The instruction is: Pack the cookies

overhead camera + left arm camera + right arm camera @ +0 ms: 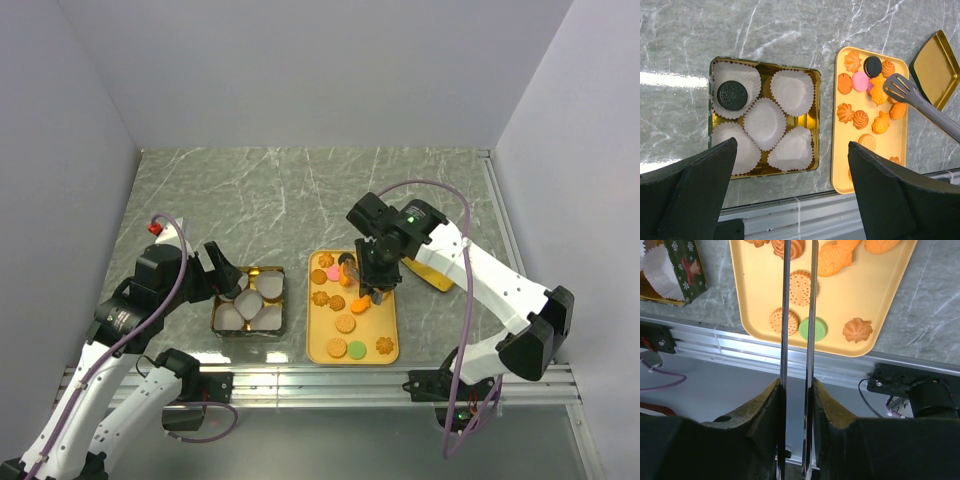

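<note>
Right wrist view: right gripper [797, 390] is closed to a narrow gap on a pair of metal tongs [785, 315], blades nearly parallel. Left wrist view shows the tong tip over the cookies [860, 119] at the far end of the yellow tray [895, 140]; whether it touches one, cannot tell.

Left gripper [792, 150] is spread wide, holds nothing, and hangs above the tin [812, 75] of white paper cups [765, 122]. One chocolate cookie [732, 95] lies in a corner cup.

Gold lid [935, 67] lies beside the tray. Table [300, 200] is grey veined marble; walls [300, 70] are plain and pale.
</note>
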